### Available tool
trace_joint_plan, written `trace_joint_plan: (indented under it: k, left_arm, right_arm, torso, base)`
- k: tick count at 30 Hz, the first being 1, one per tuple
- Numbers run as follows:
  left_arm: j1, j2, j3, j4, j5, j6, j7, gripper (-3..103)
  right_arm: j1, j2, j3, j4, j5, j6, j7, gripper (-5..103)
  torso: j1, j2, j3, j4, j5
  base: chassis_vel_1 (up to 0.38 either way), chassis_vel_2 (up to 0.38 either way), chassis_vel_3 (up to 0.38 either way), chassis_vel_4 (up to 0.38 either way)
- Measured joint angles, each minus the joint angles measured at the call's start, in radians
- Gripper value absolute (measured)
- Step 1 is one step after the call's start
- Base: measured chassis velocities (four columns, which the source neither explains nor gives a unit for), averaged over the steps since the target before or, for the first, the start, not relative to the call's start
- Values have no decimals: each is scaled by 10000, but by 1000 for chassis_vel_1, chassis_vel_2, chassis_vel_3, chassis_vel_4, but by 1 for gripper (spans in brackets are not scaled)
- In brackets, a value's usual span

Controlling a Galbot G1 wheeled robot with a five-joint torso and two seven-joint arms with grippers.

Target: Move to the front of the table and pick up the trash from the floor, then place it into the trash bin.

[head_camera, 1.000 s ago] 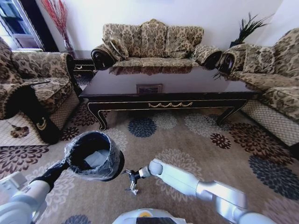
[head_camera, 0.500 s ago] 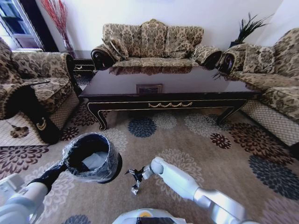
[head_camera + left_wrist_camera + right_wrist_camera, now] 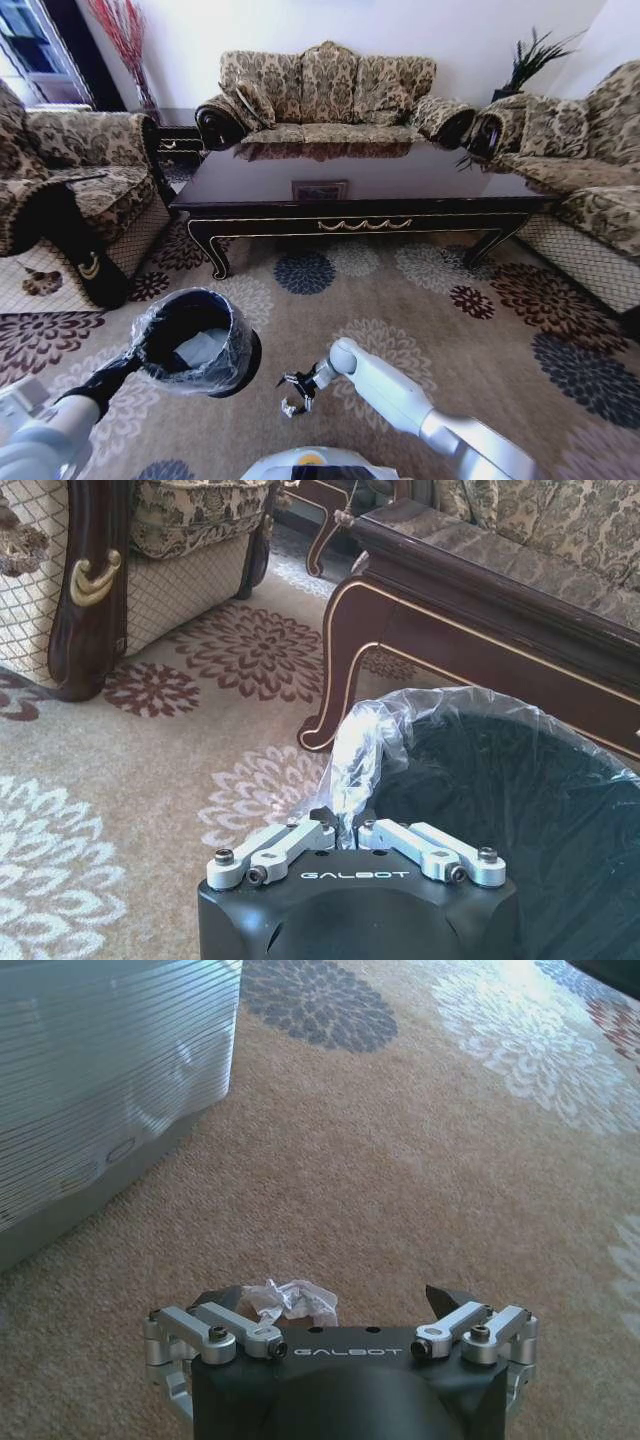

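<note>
My left gripper [image 3: 345,832] is shut on the rim of the trash bin [image 3: 500,810], pinching its clear plastic liner, and holds the black bin [image 3: 235,325] off the carpet at the lower left of the head view. A white napkin [image 3: 203,346] lies inside the bin. My right gripper [image 3: 335,1302] is open and low over the carpet, close to my base. A small crumpled white wrapper [image 3: 292,1298], a piece of the trash, lies on the carpet between its fingers, nearer one of them. The dark table [image 3: 420,180] stands ahead, beyond both arms.
Patterned sofas stand behind the table [image 3: 325,90], on the left [image 3: 70,190] and on the right [image 3: 590,170]. My own white base [image 3: 100,1090] sits right beside the right gripper. A small framed picture [image 3: 320,190] is reflected in the table top. Open carpet [image 3: 450,320] lies between me and the table.
The right arm has lowered and drawn its gripper a little closer to my base and the floor. The bin in the left gripper has sunk slightly.
</note>
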Motion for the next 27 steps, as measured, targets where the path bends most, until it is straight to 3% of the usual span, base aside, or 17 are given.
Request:
trace_joint_plan:
  k: [7,17,23,27]
  left_arm:
    - [12,142,44,-1,10,8,0,5]
    - [-40,222,84,0,-20,10,0,5]
    - [-87,261,123,0,-23,15,1,5]
    - [-132,317,145,0,-24,22,0,5]
  right_arm:
    - [-407,319,780,-251,-929,290,-74,100]
    - [-643,632,1499,-598,-1706,705,-954,100]
    - [-615,765,1542,-756,-1608,755,-1018,97]
    - [-526,922,1464,-1027,-1153,717,-1170,88]
  torso:
    - [0,0,0,1,0]
    - [0,0,0,0,0]
    - [0,0,0,0,0]
    - [0,-1,0,1,0]
  base:
    - [0,0,0,0]
    - [0,0,0,0]
    - [0,0,0,0]
    - [0,0,0,0]
